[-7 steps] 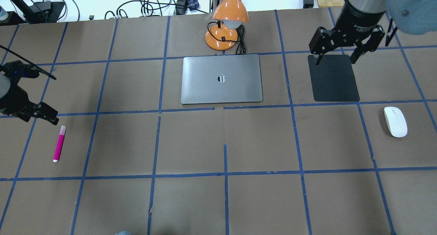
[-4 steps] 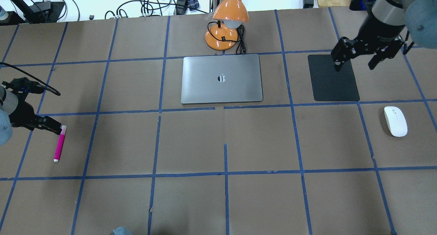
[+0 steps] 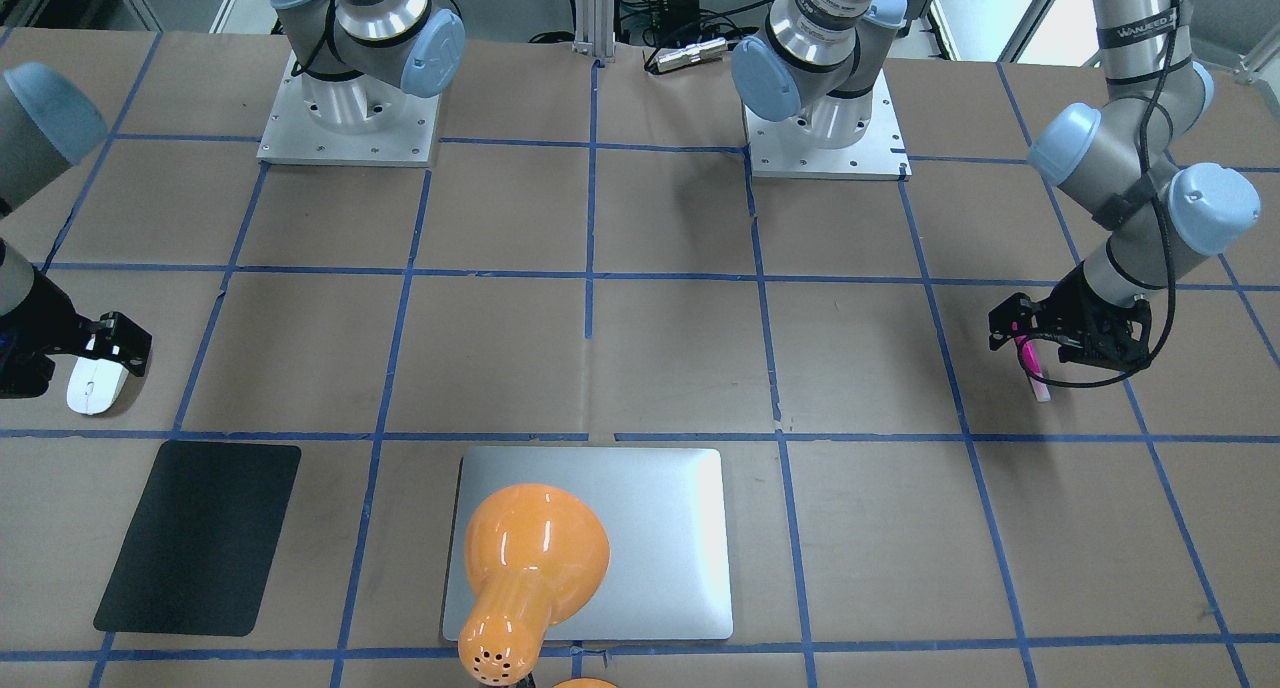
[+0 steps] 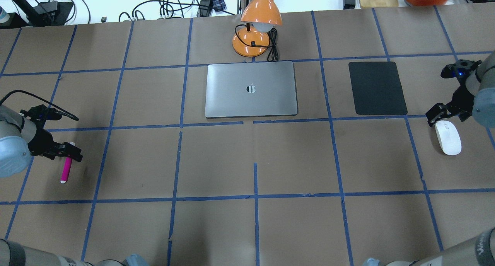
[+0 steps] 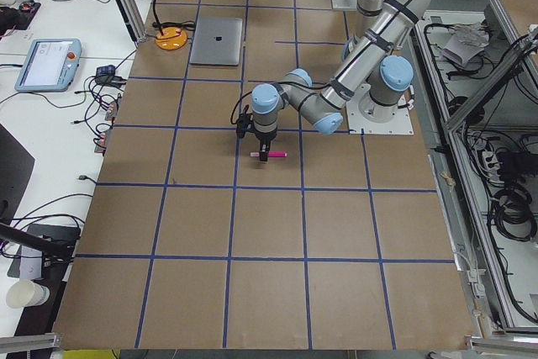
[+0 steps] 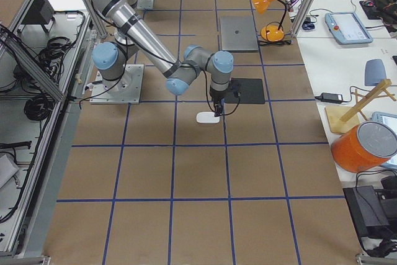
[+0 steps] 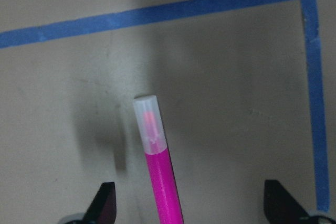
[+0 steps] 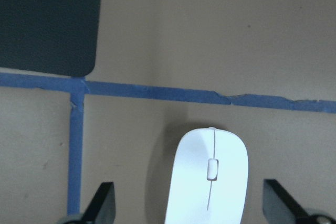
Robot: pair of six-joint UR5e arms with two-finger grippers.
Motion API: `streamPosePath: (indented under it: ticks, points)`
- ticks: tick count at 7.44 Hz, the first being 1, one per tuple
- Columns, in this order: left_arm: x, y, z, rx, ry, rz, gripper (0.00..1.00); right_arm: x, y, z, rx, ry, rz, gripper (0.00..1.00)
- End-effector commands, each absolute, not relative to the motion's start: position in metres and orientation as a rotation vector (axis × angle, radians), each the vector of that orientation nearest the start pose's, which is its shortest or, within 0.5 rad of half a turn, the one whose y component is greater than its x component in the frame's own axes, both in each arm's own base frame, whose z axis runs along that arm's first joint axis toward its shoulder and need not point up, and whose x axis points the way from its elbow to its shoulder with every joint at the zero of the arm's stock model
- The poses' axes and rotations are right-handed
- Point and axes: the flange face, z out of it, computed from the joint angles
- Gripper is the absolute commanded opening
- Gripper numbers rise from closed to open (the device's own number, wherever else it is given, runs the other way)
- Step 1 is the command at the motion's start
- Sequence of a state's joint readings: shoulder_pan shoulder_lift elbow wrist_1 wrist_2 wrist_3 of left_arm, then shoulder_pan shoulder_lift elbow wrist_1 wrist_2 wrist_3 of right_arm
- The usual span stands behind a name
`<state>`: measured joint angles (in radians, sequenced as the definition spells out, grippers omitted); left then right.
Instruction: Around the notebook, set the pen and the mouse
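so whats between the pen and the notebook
Nothing: between pen and notebook the overhead view shows only bare table with blue tape lines.

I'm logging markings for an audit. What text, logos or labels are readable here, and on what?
No quotable words anywhere.
On the notebook: an apple-shaped logo, no lettering.
On the black strap around the left arm: white lettering, too blurred to read.

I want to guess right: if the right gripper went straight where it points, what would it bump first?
Probably the mouse, right under the open right gripper; the gap is unclear.
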<state>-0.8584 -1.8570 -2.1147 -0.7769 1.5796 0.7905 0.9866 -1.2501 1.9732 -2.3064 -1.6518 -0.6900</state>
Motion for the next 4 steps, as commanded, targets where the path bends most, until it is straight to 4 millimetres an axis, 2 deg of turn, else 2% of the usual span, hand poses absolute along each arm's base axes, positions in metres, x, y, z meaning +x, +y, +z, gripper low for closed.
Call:
streamPosePath:
  ticks: [1,2,3,4]
  points:
    - [0.218,-0.448,0.17,0.029,3.162,0.055,0.92,-0.194,-0.503,0.183,-0.178,3.187,0.108,1.0]
    - [0.219,-0.449,0.167,0.032,3.165,0.06,0.79,-0.194,-0.503,0.174,-0.183,3.18,0.135,1.0]
    - [0.221,-0.45,0.168,0.032,3.162,0.058,0.37,-0.198,-0.499,0.172,-0.224,3.203,0.203,1.0]
    - [0.22,-0.449,0.168,0.027,3.164,0.055,0.12,-0.2,-0.499,0.174,-0.257,3.213,0.209,1.0]
